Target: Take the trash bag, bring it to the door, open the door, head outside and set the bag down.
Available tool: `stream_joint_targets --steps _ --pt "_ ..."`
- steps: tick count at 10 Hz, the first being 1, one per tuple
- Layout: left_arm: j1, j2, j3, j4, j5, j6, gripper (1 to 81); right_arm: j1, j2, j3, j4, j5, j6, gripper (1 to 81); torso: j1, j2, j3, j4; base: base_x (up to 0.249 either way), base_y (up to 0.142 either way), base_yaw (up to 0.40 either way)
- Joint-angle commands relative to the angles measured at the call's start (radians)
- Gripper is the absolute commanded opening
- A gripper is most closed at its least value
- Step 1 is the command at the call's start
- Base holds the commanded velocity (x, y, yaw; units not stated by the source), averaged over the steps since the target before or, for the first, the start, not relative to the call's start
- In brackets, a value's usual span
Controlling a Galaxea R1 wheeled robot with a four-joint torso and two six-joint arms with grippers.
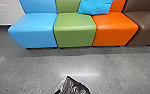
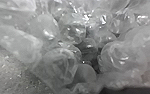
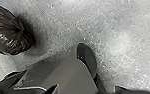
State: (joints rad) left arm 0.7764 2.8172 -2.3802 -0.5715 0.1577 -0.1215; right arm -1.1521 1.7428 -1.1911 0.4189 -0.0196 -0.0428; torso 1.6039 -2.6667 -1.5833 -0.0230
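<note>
**Dark trash bag near the robot, its support uncertain**

How the left jaws and the right jaws stand, apart or together, I cannot tell. Close to the left wrist is pale, crinkled, see-through plastic (image 2: 58,62); perhaps it belongs to the bag, and if so, the left arm is probably the one which works with it. A firm grip I cannot confirm.

The dark, glossy plastic trash bag (image 3: 8,32) is in the near part of the scene, a little left of the middle. Its folds run together into one point, probably because it was gathered to keep the rubbish inside. Whether the speckled grey floor (image 1: 121,72) carries its weight, I also cannot tell. A grey body part with a dark round wheel (image 3: 87,58) is near it, so the bag should keep clear of this when driving.

Far across stand joined seats, light blue (image 1: 37,25) at left, then green (image 1: 74,26), orange (image 1: 114,25) and brown (image 1: 143,26). A bright blue cushion (image 1: 95,6) leans at the green and orange backs, which likely hold it upright.
</note>
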Motion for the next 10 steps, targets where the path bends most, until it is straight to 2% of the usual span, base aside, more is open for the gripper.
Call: stream_joint_targets --steps 1,5,6,8,10 --pt "-0.068 -0.001 -0.002 0.004 0.068 -0.003 1.0 0.038 -0.069 0.015 0.017 -0.079 0.001 81.1 0.0 0.0 0.0 0.0 0.0 0.0 0.0" --pt "-0.068 -0.002 -0.002 0.005 0.072 -0.001 1.0 0.038 -0.066 0.013 0.017 -0.079 0.001 81.1 0.0 0.0 0.0 0.0 0.0 0.0 0.0" --pt "-0.068 -0.007 0.002 0.007 0.077 -0.001 1.0 0.036 -0.061 0.013 0.014 -0.079 0.0 81.1 -0.064 0.1 0.082 0.0 0.0 0.0 0.0" --pt "-0.068 -0.02 0.024 0.019 0.079 0.0 1.0 0.031 -0.046 0.004 0.012 -0.079 0.0 81.1 -0.07 0.111 0.119 0.0 0.0 0.0 0.0" --pt "-0.068 -0.043 0.05 0.035 0.079 0.0 1.0 0.03 -0.032 -0.002 0.012 -0.079 0.0 81.1 -0.106 0.169 0.179 0.0 0.0 0.0 0.0"
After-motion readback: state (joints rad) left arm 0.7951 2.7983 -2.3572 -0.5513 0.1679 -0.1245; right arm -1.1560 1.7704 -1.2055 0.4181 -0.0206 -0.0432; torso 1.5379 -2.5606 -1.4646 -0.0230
